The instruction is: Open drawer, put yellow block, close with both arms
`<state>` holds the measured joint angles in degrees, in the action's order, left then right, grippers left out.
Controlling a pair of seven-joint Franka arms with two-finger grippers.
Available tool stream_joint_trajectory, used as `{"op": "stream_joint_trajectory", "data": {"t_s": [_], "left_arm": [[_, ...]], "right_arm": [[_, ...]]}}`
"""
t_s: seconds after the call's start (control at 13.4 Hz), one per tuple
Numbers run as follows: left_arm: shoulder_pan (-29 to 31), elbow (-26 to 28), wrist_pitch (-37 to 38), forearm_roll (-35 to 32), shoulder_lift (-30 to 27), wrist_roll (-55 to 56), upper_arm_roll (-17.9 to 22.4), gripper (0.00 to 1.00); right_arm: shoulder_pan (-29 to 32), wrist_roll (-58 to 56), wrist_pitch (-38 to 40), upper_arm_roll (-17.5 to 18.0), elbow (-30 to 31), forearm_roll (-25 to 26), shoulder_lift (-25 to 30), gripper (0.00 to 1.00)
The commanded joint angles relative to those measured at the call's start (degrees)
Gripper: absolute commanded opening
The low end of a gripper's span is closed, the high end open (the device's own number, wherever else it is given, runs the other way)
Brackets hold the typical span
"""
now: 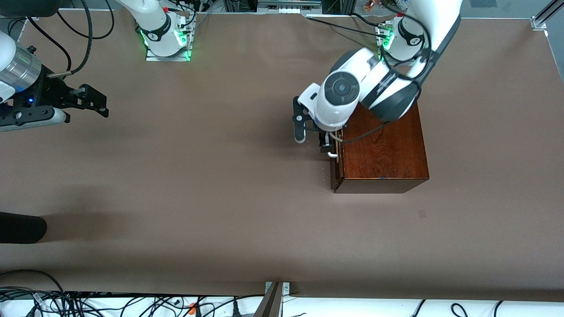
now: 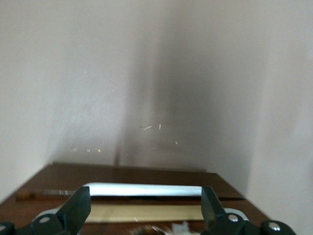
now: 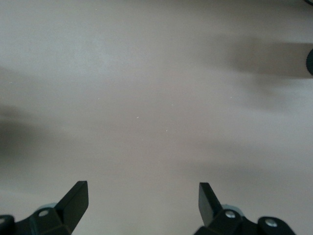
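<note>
The closing of the drawer is what is going on here, as I judge it. The left gripper is sitting right at the drawer front of the mahogany box, and its wrist view is showing the two fingers spread apart, one at each end of the white loop handle, not pinching it. Below the handle a pale strip of the light-wood tray is showing, and from the front the dark reddish-brown front is standing just proud of the box, so the drawer is looking barely cracked open at most.

The next move, I would say, is calling for the left gripper to leave that handle and draw back from the box, leaving the drawer shut.

The right gripper is waiting well away from the box, up over bare table near the right arm's end, with its fingers wide apart and nothing between them.

The yellow block is not showing in any view, so I cannot say where it is lying relative to the box.
</note>
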<state>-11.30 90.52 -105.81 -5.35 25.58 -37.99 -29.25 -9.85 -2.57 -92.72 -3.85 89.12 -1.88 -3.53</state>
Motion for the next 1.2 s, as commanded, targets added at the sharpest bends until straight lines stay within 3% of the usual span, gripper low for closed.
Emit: {"op": "stream_joint_trajectory", "data": {"t_s": [0.0, 0.37, 0.67, 0.9, 1.12], "left_arm": [[1.89, -1.73, 6.55, 1.57, -4.83, 11.15, 0.16, 1.00], [7.69, -9.64, 19.13, 0.69, -7.83, 26.10, 1.83, 1.00], [6.38, -10.45, 19.50, 1.48, -12.82, 28.06, 14.62, 1.00], [5.85, -4.68, 14.77, 7.62, -17.47, 29.81, 24.83, 1.00], [6.56, 4.30, 9.93, 5.63, -24.59, 34.55, 26.87, 1.00]], "right_arm": [[0.19, 0.38, 0.96, 0.07, -0.62, 0.04, -0.08, 1.00], [0.19, 0.46, 0.97, 0.07, -0.62, 0.04, -0.08, 1.00], [0.19, 0.46, 1.05, 0.07, -0.53, 0.04, -0.08, 1.00], [0.19, 0.46, 2.11, 0.07, -0.53, 0.04, -0.08, 1.00], [0.19, 0.46, 2.11, 0.07, -0.53, 0.04, 0.01, 1.00]]}}
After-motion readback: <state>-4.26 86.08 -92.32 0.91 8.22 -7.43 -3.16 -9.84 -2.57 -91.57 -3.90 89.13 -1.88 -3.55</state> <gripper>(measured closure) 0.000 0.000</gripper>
